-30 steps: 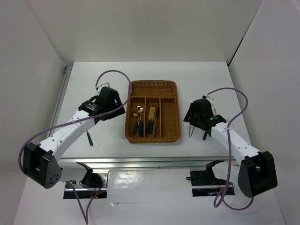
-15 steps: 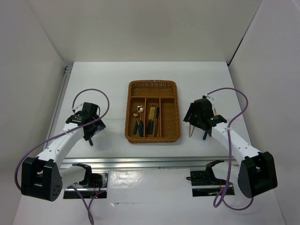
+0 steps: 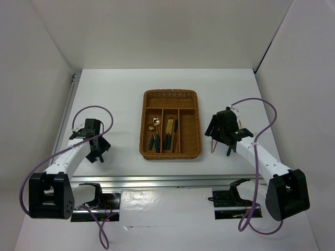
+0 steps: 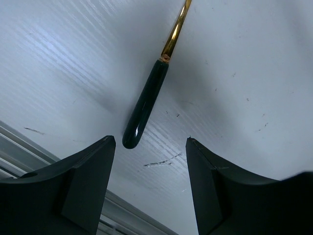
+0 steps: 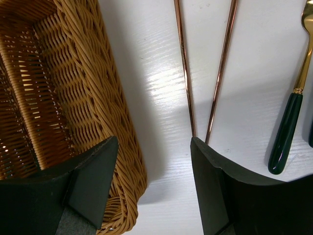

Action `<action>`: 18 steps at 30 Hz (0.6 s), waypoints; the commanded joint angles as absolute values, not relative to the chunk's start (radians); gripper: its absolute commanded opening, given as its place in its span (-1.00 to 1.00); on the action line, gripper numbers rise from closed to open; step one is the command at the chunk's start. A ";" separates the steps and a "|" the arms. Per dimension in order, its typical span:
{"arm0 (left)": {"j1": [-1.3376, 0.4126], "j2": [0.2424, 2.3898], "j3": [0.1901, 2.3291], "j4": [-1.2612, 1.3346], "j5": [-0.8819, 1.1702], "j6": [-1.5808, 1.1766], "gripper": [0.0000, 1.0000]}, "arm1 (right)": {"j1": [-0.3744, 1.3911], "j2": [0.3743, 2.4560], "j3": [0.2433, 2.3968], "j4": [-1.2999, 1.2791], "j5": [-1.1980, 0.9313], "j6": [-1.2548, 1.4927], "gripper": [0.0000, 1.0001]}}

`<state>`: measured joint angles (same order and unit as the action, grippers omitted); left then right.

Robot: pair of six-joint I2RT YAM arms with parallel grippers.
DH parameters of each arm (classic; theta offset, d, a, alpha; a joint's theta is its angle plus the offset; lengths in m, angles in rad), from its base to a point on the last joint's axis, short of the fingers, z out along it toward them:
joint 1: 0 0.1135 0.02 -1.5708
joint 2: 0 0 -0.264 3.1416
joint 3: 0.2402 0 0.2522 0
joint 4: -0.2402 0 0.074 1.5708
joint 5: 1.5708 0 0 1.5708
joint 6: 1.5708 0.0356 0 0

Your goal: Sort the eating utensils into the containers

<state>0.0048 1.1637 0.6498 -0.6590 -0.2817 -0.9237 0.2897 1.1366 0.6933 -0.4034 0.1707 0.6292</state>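
The brown wicker tray [image 3: 195, 125] stands mid-table with gold spoons [image 3: 153, 133] in its left long slot and gold-headed utensils [image 3: 169, 133] in the middle one. My left gripper [image 3: 98, 152] is open and empty, low over a dark-handled utensil with a gold neck [image 4: 146, 105]. The handle's end lies just ahead of the left fingertip; its head is out of view. My right gripper [image 3: 213, 130] is open and empty at the tray's right wall [image 5: 98, 88]. Two thin chopsticks [image 5: 185, 68] lie on the table just ahead of the right finger. A gold utensil with a green handle [image 5: 285, 132] lies further right.
The table's metal front rail [image 4: 29, 152] runs close behind my left gripper. Purple cables [image 3: 251, 104] loop above both arms. White walls close in the table on the left, back and right.
My left arm has swung from the tray's left side back to the front left of the table, and its gripper now hangs over the lone utensil there. The right arm has not moved.
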 commanded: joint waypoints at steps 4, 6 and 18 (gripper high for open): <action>0.014 1.238 0.650 -0.635 -0.275 -0.940 0.40 | 0.282 1.120 0.681 -0.364 0.179 0.612 0.37; 0.014 1.268 0.650 -0.635 -0.285 -0.951 0.35 | 0.282 1.120 0.681 -0.364 0.179 0.612 0.37; 0.023 1.302 0.632 -0.601 -0.273 -0.942 0.03 | 0.282 1.120 0.681 -0.364 0.179 0.612 0.37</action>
